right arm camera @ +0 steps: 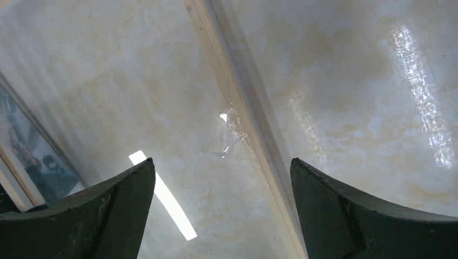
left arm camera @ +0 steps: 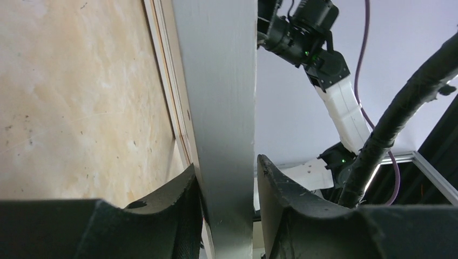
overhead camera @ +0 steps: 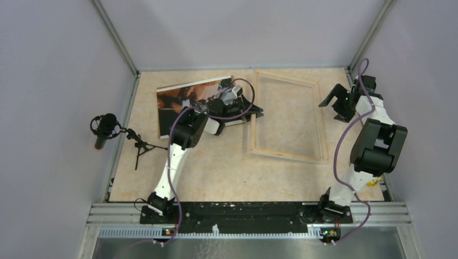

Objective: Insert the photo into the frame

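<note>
Nearest us, both arms are bolted to a metal rail (overhead camera: 248,218) at the edge of the tan table (overhead camera: 216,167). A little further in, at the table's left rim, we see a microphone (overhead camera: 106,125) on a small tripod. The left arm leans forward and to the right. The left gripper (left arm camera: 227,167) straddles the left strip of the frame (overhead camera: 183,100). One finger lies against the strip and the other shows only a thin sliver of gap, so we cannot tell whether the strip is truly pinched. The photo lies picture side up at the far left of the table. Its right end is hidden under the gripper, close to the frame. The frame (overhead camera: 289,156) is tilted to the right of the photo, its left side raised off the table, with bare table showing through it. At the far right, the right gripper (right arm camera: 222,162) hangs above the frame's right strip. Its fingers are spread wide and nothing is between them.
</note>
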Robot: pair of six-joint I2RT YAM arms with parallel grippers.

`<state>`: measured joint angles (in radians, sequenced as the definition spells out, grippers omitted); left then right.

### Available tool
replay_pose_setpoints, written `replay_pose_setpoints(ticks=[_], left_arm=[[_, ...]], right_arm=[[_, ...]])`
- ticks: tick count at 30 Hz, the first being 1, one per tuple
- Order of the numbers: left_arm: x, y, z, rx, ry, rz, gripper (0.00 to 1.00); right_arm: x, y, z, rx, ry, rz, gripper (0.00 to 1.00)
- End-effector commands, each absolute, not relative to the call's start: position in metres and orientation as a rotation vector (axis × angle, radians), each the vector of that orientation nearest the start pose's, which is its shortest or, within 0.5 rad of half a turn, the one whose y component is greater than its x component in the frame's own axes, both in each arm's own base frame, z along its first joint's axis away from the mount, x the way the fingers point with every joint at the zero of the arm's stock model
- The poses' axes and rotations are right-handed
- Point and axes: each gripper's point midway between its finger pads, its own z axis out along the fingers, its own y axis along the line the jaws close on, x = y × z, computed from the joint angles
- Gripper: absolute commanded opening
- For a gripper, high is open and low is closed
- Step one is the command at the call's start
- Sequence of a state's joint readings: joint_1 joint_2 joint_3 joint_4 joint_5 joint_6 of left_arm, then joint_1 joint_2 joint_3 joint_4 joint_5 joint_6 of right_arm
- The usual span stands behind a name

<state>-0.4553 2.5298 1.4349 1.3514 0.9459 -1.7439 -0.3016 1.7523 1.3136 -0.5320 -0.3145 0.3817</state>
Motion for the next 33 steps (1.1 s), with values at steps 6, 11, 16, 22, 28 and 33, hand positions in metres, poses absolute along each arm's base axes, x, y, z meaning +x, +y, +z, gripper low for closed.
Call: replay_pose_setpoints(ticks=[6, 11, 16, 22, 28, 33], left_arm=[[0.415, -0.38, 0.136, 0.001, 1.788, -2.281, 0.42], [0.415, -0.377, 0.134, -0.012, 1.78, -2.287, 0.4], [0.416, -0.375, 0.133, -0.024, 1.783, -2.289, 0.39], [0.418, -0.374, 0.133, -0.038, 1.776, -2.295, 0.38], [0.419, -0.373, 0.132, -0.043, 1.776, -2.295, 0.38], [0.419, -0.374, 0.129, -0.056, 1.782, -2.296, 0.37]], right_arm=[[0.438, -0.066, 0.111, 0.636, 2.389, 0.441, 0.9], [0.437, -0.065, 0.099, 0.636, 2.423, 0.45, 0.86], [0.439, -0.063, 0.088, 0.639, 2.443, 0.467, 0.8], [0.438, -0.054, 0.082, 0.632, 2.44, 0.542, 0.68], [0.433, -0.047, 0.071, 0.643, 2.45, 0.591, 0.65], [0.433, -0.039, 0.065, 0.633, 2.46, 0.616, 0.59]])
